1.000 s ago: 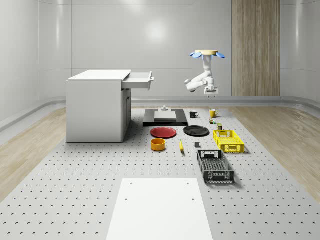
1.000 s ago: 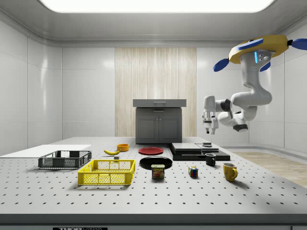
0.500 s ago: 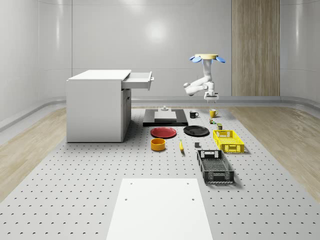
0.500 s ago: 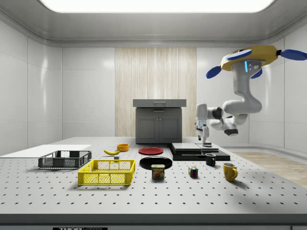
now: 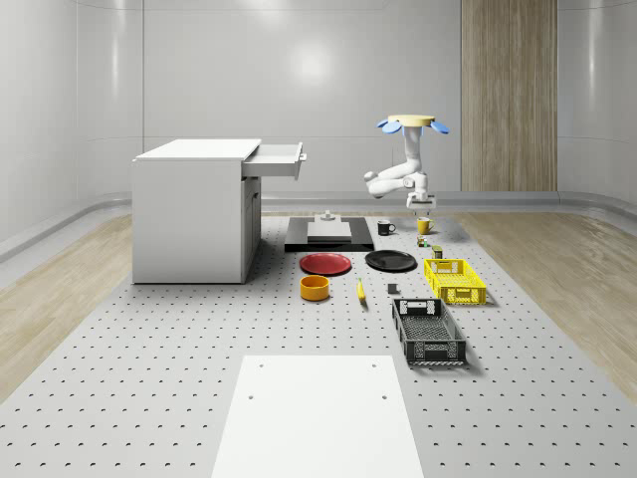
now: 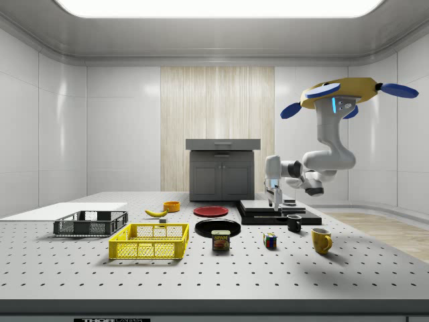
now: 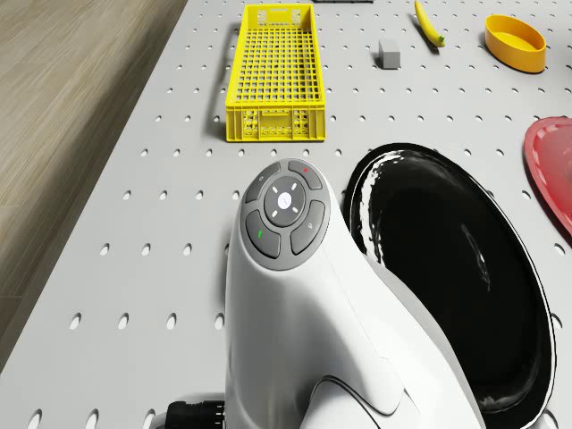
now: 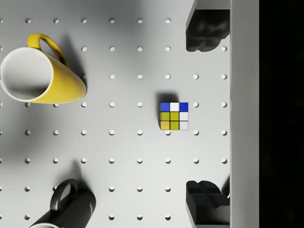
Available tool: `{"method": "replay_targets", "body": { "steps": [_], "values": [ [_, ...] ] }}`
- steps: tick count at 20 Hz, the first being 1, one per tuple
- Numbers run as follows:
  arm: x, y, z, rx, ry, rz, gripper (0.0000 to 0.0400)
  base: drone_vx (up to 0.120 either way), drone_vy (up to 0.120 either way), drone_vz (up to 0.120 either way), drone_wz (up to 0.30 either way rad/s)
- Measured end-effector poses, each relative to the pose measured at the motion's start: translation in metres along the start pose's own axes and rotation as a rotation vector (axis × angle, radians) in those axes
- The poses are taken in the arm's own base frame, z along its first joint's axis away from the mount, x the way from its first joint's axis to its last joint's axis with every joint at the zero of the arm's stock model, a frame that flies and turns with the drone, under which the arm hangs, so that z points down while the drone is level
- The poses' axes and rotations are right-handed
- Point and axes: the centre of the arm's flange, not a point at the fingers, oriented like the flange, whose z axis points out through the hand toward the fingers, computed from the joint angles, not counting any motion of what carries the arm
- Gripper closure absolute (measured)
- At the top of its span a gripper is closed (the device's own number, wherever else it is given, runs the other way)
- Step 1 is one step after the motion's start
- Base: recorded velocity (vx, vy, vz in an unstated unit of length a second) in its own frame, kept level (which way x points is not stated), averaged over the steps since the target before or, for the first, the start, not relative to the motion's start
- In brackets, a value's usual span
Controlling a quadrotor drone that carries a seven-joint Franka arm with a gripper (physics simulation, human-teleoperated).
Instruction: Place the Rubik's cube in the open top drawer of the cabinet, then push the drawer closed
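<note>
The drone (image 6: pixel 340 94) hovered above the counter (image 5: pixel 199 358), its claw (image 8: pixel 207 114) spread wide and empty over the Rubik's cube (image 8: pixel 174 116) lying beside the yellow mug (image 8: pixel 40 71). The approach was under way; the next move likely called for centring and descending.

This is a laboratory for robot tests, rendered in a simulator, not a home or a shop. The floor of the work area is a large grey perforated table (image 5: pixel 149 378) with regular rows of holes, like an optical bench. Around it there are plain glossy white walls with rounded corners, one wood panel (image 5: pixel 508 95) on the far wall, and a long flat light (image 6: pixel 214 7) in the ceiling. A white cabinet (image 5: pixel 194 214) stands alone at the whole-scene view's left, and a drone (image 6: pixel 338 94) with an arm hovers over the far right part of the table.
</note>
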Motion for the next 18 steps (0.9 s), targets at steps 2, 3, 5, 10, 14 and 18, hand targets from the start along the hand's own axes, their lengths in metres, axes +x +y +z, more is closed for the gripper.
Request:
{"method": "replay_targets", "body": {
  "steps": [2,3,5,10,14,18],
  "values": [
    [0.0000,0.0000,0.0000,0.000,0.000,0.000,0.0000,0.080,0.000,-0.120,0.000],
    [0.0000,0.0000,0.0000,0.000,0.000,0.000,0.0000,0.120,0.000,-0.120,0.000],
    [0.0000,0.0000,0.0000,0.000,0.000,0.000,0.0000,0.020,0.000,-0.120,0.000],
    [0.0000,0.0000,0.0000,-0.001,0.001,0.000,0.0000,0.000,-0.016,-0.120,0.000],
    [0.0000,0.0000,0.0000,-0.001,0.001,0.000,0.0000,0.000,0.000,-0.120,0.000],
    [0.0000,0.0000,0.0000,-0.001,0.001,0.000,0.0000,0.000,0.000,-0.120,0.000]
  ]
}}
